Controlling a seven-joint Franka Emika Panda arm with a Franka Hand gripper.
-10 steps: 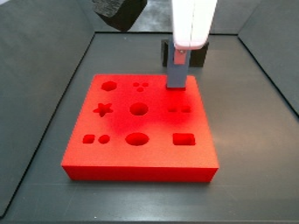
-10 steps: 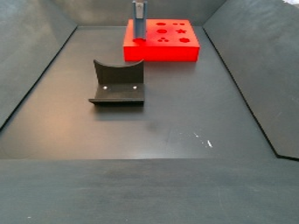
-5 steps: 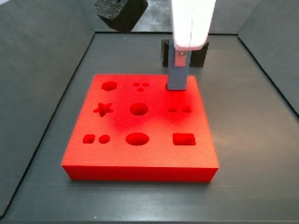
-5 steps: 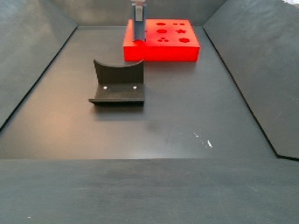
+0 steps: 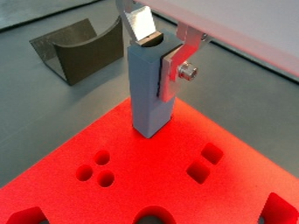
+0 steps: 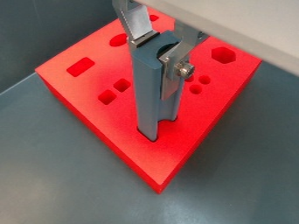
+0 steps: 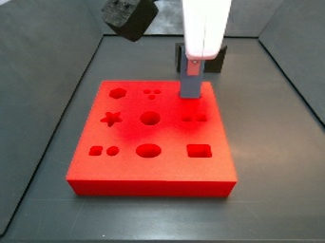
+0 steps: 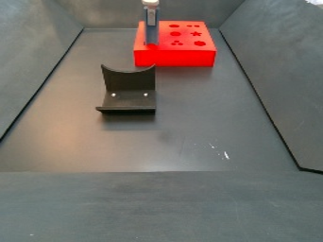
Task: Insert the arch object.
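My gripper point(image 5: 158, 51) is shut on the arch object point(image 5: 149, 98), a tall grey-blue block held upright with its U-shaped notch between the fingers point(image 6: 138, 28). Both show in both wrist views, gripper point(image 6: 156, 56) and arch object point(image 6: 149, 96). The block's lower end sits in the red board point(image 5: 152, 179) near one edge point(image 6: 158, 171). It has entered a hole. In a side view the gripper point(image 7: 193, 66) holds the block point(image 7: 191, 87) over the board's far part point(image 7: 152, 157). In a side view the gripper point(image 8: 149, 11) is at the board's left end point(image 8: 190, 57).
The dark fixture point(image 8: 127, 92) stands on the floor apart from the board and also shows in a wrist view point(image 5: 76, 48). The board has several shaped holes point(image 7: 150, 119). Grey walls point(image 8: 38, 57) enclose the dark floor point(image 8: 190, 142). A dark object point(image 7: 131, 16) sits at the back.
The gripper with the arch object has shifted very slightly sideways in a side view. The red board has also shifted very slightly, and the dark part at the top of that view has moved down.
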